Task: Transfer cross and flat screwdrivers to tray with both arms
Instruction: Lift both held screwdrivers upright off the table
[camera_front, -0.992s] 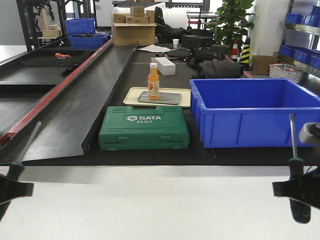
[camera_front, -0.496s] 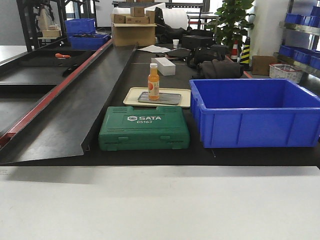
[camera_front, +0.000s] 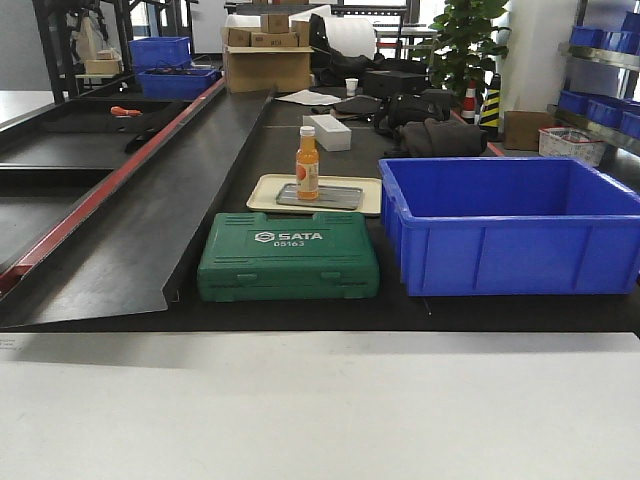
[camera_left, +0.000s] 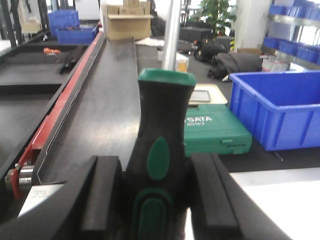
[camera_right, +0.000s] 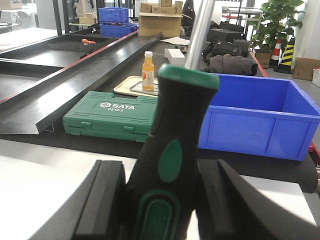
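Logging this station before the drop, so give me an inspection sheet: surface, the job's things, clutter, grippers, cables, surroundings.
Surface: white table in front, black bench behind it.
Job's things: left screwdriver and right screwdriver held shaft-up; grey tray on cream tray, no screwdriver in it.
Clutter: orange bottle standing in the grey tray; green case; blue crate.
Grippers: left gripper and right gripper each closed on a handle.
Cables: nothing seen.
Surroundings: cardboard boxes, plant.
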